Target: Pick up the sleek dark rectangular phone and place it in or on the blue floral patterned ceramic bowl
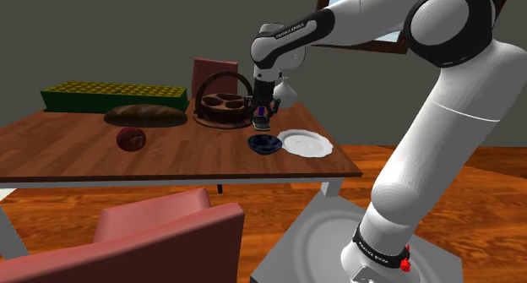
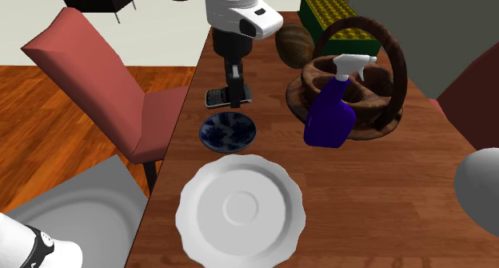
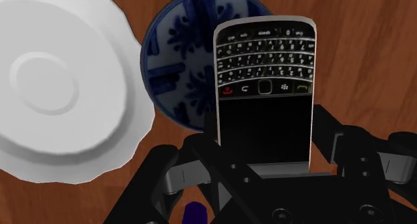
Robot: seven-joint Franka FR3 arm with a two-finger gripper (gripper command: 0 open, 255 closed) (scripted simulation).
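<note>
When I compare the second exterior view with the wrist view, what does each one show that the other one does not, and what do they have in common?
Second exterior view, not the wrist view: the brown basket, the green box behind it and the red chair beside the table.
Wrist view, not the second exterior view: the phone's face in detail, with rows of keys, red and green call buttons and a black screen.
Both: the gripper shut on the phone, the blue patterned bowl, the white plate next to it and the wooden table.
</note>
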